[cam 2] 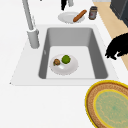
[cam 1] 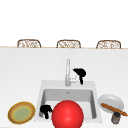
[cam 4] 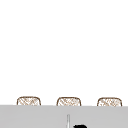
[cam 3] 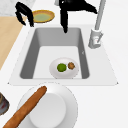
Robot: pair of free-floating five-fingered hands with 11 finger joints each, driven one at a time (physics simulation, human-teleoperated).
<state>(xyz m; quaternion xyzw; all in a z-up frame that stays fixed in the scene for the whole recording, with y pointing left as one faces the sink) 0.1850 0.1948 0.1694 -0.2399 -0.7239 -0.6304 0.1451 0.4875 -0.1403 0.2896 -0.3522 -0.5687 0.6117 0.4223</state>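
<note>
- Nearest you in the front view, a big red ball (cam 1: pixel 67 114) covers the front of the sink (cam 1: pixel 41 91), so you read the basin from the side views.
- Your left hand (cam 1: pixel 46 110) hangs at the sink's front left corner, just beside the red ball; its fingers are curled downward and hold nothing. In the left side view it (cam 2: pixel 118 47) is over the front rim, and in the right side view (cam 3: pixel 23 13) it is near the yellow plate.
- That yellow plate (cam 1: pixel 21 112), with a brown ring and a green centre, lies flat on the table (cam 1: pixel 20 72) left of the sink.
- On the right of the sink you have a white plate (cam 1: pixel 113 100) with a long brown bread stick (cam 1: pixel 114 109) lying across it, one end over the rim, and a dark jar (cam 1: pixel 115 117) just beside it.
- Inside the basin, a white dish (cam 3: pixel 55 71) rests on the floor; it is round and shallow and carries a green round fruit (cam 3: pixel 61 67) and a smaller brown one (cam 3: pixel 71 65), side by side and close together.
- Farther back, your right hand (cam 1: pixel 80 73) is in the air just right of the tap (cam 1: pixel 67 72), fingers pointing down over the back rim; they look relaxed and grip nothing. In the right side view (cam 3: pixel 75 7) it sits above the basin.
- Beyond the table stand three woven chair backs (cam 1: pixel 68 44).
</note>
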